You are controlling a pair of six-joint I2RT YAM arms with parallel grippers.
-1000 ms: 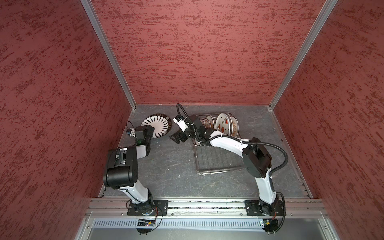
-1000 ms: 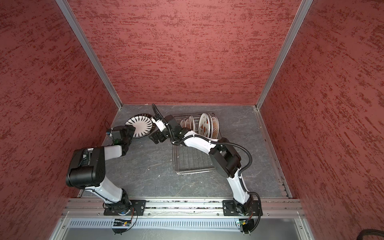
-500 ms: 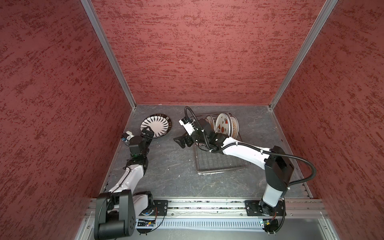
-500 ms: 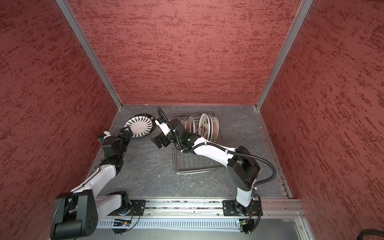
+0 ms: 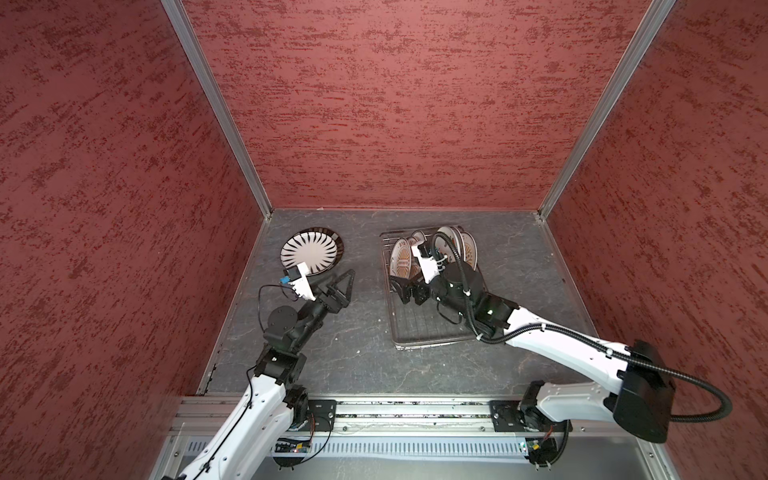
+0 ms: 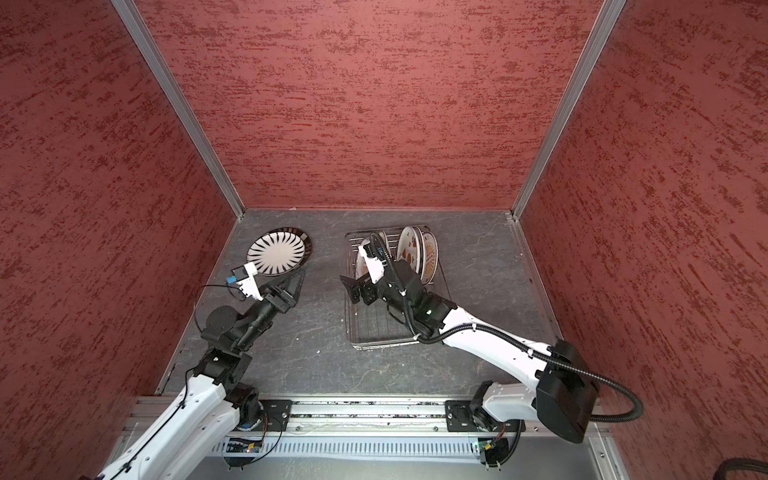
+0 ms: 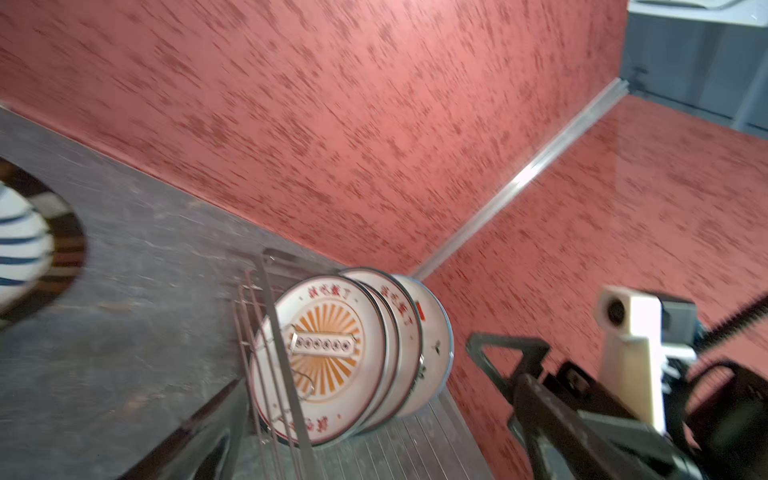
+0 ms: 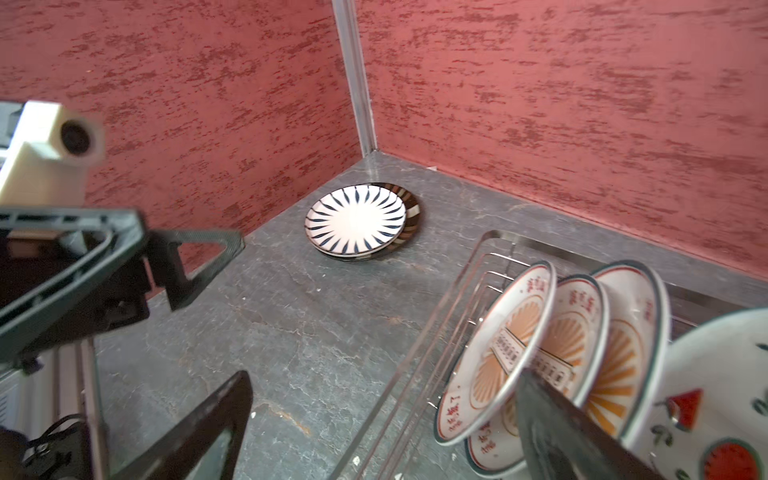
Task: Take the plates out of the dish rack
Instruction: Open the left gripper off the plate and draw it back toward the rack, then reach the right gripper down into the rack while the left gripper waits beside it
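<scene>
Lying just beyond the wide-open, empty left hand (image 5: 347, 286), the striped plate (image 5: 309, 251) rests on a dark plate (image 8: 411, 208) on the surface (image 5: 361, 340). The right hand (image 5: 405, 291), also wide and empty, hovers over the dish rack (image 5: 419, 328), sunburst plates (image 5: 401, 259) upright just ahead. Next pick, I judge: straddle the nearest rim, close, lift straight up.

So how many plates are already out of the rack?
2: a striped plate lying on the table, and a dark plate stacked under it. Another could hide between.
</scene>
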